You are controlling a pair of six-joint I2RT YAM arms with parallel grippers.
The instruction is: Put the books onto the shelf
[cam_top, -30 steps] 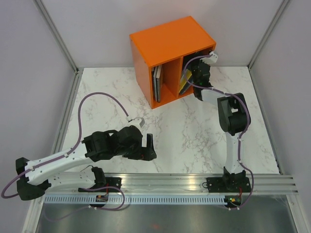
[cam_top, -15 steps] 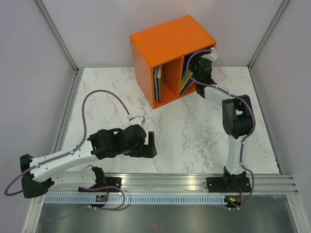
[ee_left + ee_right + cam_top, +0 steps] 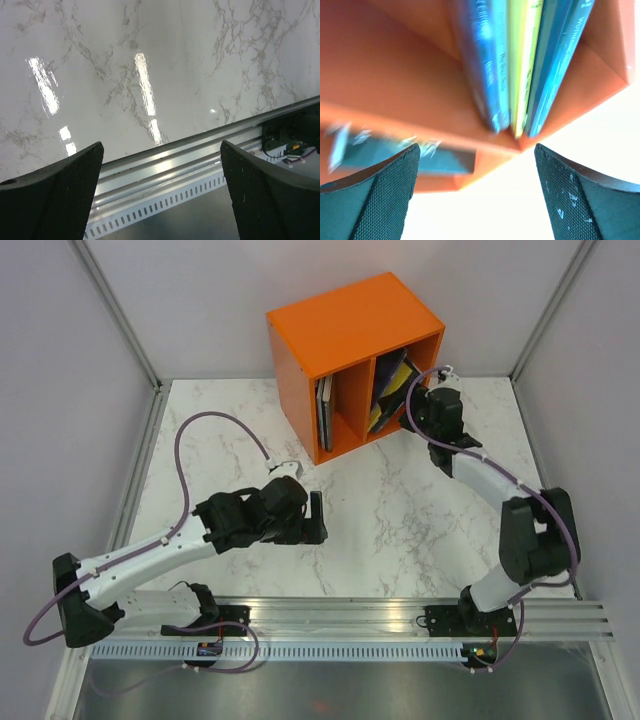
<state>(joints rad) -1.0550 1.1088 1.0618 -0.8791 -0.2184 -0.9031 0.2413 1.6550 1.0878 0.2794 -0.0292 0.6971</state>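
Note:
The orange shelf [image 3: 345, 325] stands at the back of the table with its openings facing me. Several books [image 3: 388, 390] lean together in its right compartment, and in the right wrist view they show as blue, yellow and teal spines [image 3: 520, 65] on the orange floor [image 3: 395, 75]. More books [image 3: 324, 412] stand in the left compartment, blurred in the right wrist view [image 3: 395, 152]. My right gripper [image 3: 409, 415] [image 3: 477, 200] hangs just outside the right compartment, open and holding nothing. My left gripper [image 3: 318, 518] [image 3: 162, 195] is open over the bare marble, far from the shelf.
The marble table [image 3: 400, 510] runs to a metal rail [image 3: 350, 615] at the near edge, which the left wrist view also shows [image 3: 175, 155]. Grey walls with slanted posts [image 3: 120, 315] close in the sides. A purple cable [image 3: 215, 425] loops off the left arm.
My right gripper has opened and drawn back out of the right compartment, leaving the books leaning there. The right arm's elbow has swung out to the right. The left arm has crept forward and right.

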